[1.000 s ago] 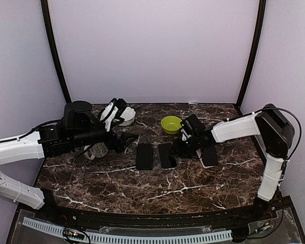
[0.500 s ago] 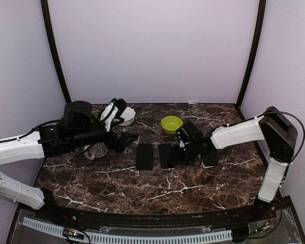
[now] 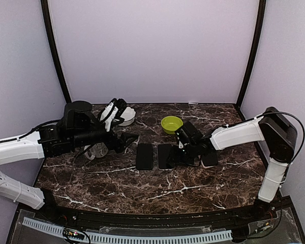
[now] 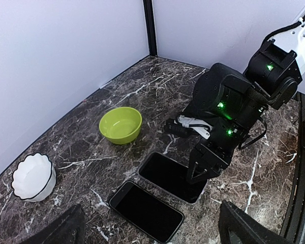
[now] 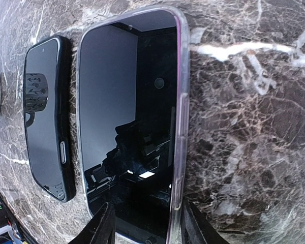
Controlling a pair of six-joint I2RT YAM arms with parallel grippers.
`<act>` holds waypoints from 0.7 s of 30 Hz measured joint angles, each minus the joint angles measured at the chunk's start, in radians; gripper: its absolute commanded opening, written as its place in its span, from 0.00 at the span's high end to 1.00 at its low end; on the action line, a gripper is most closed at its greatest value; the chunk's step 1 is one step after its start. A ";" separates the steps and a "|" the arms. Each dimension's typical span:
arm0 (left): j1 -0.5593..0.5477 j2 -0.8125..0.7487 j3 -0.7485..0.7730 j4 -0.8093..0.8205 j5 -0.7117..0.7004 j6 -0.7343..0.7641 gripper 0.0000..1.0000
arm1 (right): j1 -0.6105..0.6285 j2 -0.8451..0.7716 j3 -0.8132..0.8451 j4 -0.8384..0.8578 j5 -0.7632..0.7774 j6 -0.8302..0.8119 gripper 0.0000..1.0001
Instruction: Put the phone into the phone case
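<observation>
A phone [image 5: 127,127] with a glossy black screen lies face up inside a clear-rimmed phone case [image 5: 180,117], mid-table in the top view [image 3: 165,155] and in the left wrist view [image 4: 170,175]. My right gripper [image 5: 147,213] stands low at this phone's right end, its jaws partly apart, one finger [image 5: 193,223] over the screen, the other just outside one long edge. I cannot tell whether the fingers touch it. In the top view the right gripper [image 3: 185,154] covers that end. My left gripper [image 3: 129,140] hovers open, left of the phones, holding nothing.
A second black phone [image 3: 144,156] lies parallel, just left of the cased one. Another dark flat piece [image 3: 209,158] lies right of the right gripper. A green bowl [image 3: 171,124] and a white scalloped bowl [image 3: 126,116] stand behind. Enclosure walls ring the table.
My right gripper has moved toward the table's front from beside the green bowl onto the cased phone's right end, jaws closing slightly. The left arm has stayed still.
</observation>
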 measured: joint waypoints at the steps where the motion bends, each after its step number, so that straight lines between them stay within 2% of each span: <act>1: 0.000 0.000 0.000 0.000 0.000 0.000 0.07 | 0.001 0.000 0.000 -0.001 0.000 0.000 0.55; 6: 0.000 0.000 0.000 0.000 0.000 0.000 0.07 | 0.004 0.000 0.006 -0.018 0.012 -0.006 0.51; 8: 0.000 0.000 0.000 0.000 0.000 0.001 0.07 | 0.006 -0.001 0.016 -0.042 0.024 -0.014 0.44; 9: 0.000 0.000 0.000 0.000 0.000 0.000 0.07 | 0.006 -0.002 0.024 -0.062 0.033 -0.023 0.37; 12: 0.000 0.000 0.000 0.000 0.000 0.001 0.07 | 0.003 -0.031 0.058 -0.164 0.099 -0.076 0.04; 16: 0.000 0.000 0.000 0.000 0.000 0.001 0.07 | -0.036 -0.120 0.114 -0.317 0.225 -0.148 0.01; 21: 0.000 0.000 0.000 0.000 0.000 0.001 0.07 | -0.193 -0.204 0.137 -0.454 0.394 -0.223 0.02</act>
